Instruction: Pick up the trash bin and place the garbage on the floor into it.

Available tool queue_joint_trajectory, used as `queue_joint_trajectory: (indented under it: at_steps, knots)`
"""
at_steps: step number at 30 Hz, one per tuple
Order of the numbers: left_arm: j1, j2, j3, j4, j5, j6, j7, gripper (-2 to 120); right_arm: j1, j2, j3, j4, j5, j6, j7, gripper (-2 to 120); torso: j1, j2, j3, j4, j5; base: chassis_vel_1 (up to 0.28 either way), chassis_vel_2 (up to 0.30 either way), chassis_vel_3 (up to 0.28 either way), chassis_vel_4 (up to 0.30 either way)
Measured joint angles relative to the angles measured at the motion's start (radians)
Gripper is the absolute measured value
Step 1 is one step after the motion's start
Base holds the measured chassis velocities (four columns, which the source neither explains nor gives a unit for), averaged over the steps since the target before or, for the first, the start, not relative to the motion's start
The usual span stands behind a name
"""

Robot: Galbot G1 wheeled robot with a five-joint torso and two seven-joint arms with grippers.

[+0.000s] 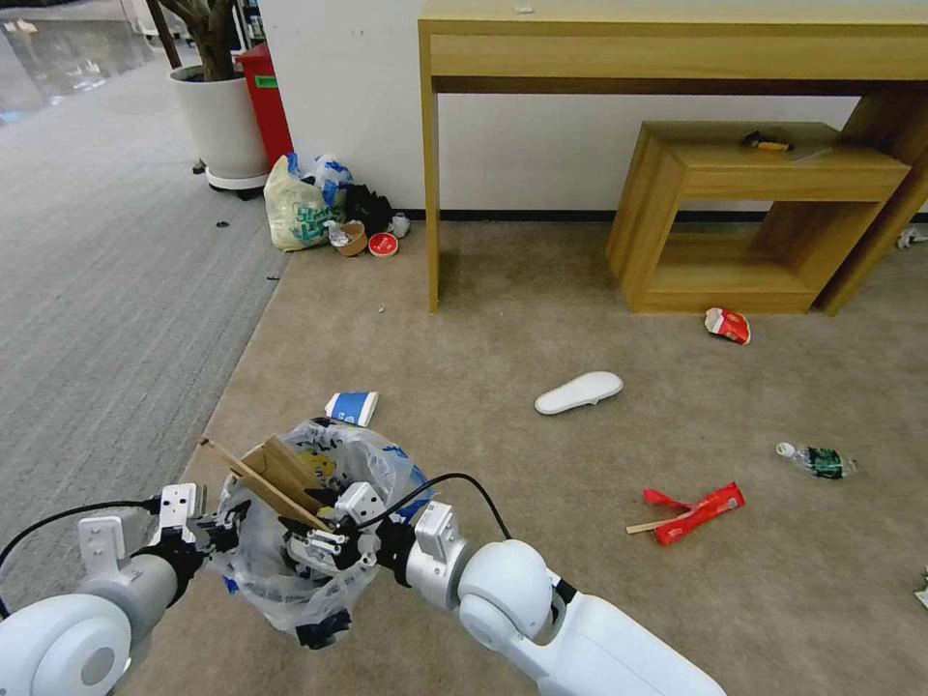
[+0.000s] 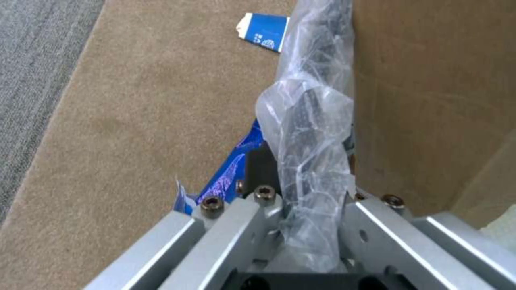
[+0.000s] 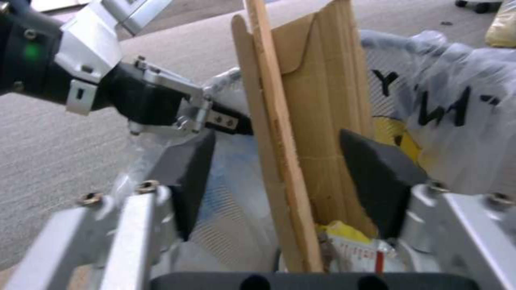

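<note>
Left hand (image 1: 224, 530) clamped on plastic-lined rim of trash bin (image 1: 307, 590), held above beige floor (image 1: 541, 599) at near left. Right hand (image 1: 324, 541) over bin mouth, fingers spread wide around cardboard (image 3: 322, 121) and wooden stick (image 3: 277, 133), not touching.

Head view high, facing forward and down across the floor (image 1: 541, 319), left wrist view close along the bin (image 2: 309, 121) rim, right wrist view close over the bin's mouth, all sharing the bin.
</note>
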Motion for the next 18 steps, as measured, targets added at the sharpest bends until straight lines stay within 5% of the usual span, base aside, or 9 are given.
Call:
queue_joint_trajectory:
  at_steps: [8, 18]
  knots:
    - [-0.004, -0.017, -0.023, 0.018, 0.000, 0.000, 0.007, 0, -0.002, 0.013, 0.090, 0.048, 0.025, -0.008, 0.040, 96, 0.000, 0.000, 0.000, 0.0001, 0.0001, 0.000, 0.000, 0.000, 0.000]
    - [0.012, -0.040, -0.059, 0.036, 0.016, 0.000, 0.016, 0, -0.057, -0.011, 0.282, 0.098, 0.042, -0.024, 0.061, 100, 0.000, 0.000, 0.000, 0.0001, 0.0002, 0.000, 0.000, 0.000, 0.000]
